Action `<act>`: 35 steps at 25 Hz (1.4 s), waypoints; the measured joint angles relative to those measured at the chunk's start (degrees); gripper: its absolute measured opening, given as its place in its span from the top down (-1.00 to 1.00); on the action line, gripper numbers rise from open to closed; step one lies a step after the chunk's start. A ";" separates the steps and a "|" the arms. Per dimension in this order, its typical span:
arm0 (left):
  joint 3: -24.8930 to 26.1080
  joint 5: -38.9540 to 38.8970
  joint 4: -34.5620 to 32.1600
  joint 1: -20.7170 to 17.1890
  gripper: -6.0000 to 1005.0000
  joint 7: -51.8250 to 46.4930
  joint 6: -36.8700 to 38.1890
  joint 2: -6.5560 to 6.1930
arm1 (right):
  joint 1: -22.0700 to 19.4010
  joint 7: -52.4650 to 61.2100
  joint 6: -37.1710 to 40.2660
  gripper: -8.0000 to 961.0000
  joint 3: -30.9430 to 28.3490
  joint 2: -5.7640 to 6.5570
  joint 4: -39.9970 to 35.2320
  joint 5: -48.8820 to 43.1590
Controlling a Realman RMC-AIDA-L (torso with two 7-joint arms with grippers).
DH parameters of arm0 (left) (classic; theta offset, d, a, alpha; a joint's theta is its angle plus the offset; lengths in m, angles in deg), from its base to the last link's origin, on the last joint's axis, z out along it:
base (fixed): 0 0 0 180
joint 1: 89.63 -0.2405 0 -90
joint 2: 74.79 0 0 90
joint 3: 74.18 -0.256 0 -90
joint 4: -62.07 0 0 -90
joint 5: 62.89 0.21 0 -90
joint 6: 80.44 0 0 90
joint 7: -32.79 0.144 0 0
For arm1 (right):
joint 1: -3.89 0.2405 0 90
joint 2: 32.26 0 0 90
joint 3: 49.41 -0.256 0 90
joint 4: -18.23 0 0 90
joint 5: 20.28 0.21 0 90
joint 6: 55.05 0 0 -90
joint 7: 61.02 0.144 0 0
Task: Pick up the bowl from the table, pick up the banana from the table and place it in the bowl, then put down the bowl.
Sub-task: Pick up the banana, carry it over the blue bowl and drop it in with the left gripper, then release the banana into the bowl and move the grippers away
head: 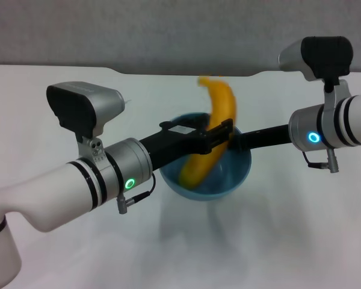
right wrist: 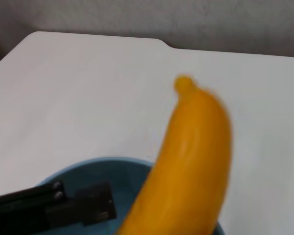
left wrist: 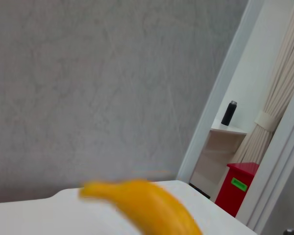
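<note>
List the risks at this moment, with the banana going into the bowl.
1. The banana stands nearly upright, its lower end inside the bowl and most of it above the rim. Released like this, it may topple out onto the table.
2. The left gripper reaches across the bowl; pulling back, it might knock the rim.
3. The right gripper seems to carry the bowl by one side, so a dropped banana may tilt it.

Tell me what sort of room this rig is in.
Probably an ordinary indoor room used as a test space, not a kitchen: a plain white tabletop against a grey wall, a beige tied curtain, and a red bin below a small shelf holding a dark bottle.
</note>
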 joint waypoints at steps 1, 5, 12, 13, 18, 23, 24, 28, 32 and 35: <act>0.00 0.00 0.00 0.00 -0.07 0.00 0.00 0.00 | 0.00 0.00 0.00 0.91 0.00 0.00 0.00 0.00; -0.40 -0.03 0.00 0.00 -0.49 0.13 0.00 -0.05 | 0.02 0.00 0.00 0.92 -0.13 -0.01 0.00 0.00; 0.21 0.04 0.40 -0.01 -0.70 0.22 0.01 -0.47 | -0.41 -0.01 -0.01 0.91 -0.47 0.07 0.29 -0.30; 0.61 0.22 0.49 -0.04 -0.73 0.34 0.01 -0.53 | -0.45 0.05 -0.01 0.91 -0.52 0.08 0.40 -0.52; 4.64 0.65 0.84 -0.57 -0.79 3.05 -0.02 -0.60 | -0.59 0.34 1.68 0.91 -2.60 0.13 0.52 -3.08; 9.96 0.51 2.62 -2.37 -0.79 6.13 -0.09 -0.60 | -0.91 0.36 2.26 0.91 -3.37 0.16 0.60 -3.87; 10.82 0.50 3.00 -2.88 -0.79 7.52 -0.08 -0.58 | -0.89 0.37 2.41 0.91 -3.48 0.16 0.74 -3.95; 13.76 0.11 3.46 -5.23 -0.78 19.73 1.04 -0.26 | -0.16 0.38 3.45 0.92 -3.78 0.20 2.36 -4.03; 14.33 -0.01 3.81 -6.18 -0.78 26.92 4.05 -0.09 | 0.81 0.40 5.58 0.91 -5.00 0.72 3.66 -4.03; 14.35 -0.07 3.92 -6.33 -0.78 31.46 10.12 -0.04 | 1.47 0.48 6.21 0.91 -5.39 0.84 4.29 -4.96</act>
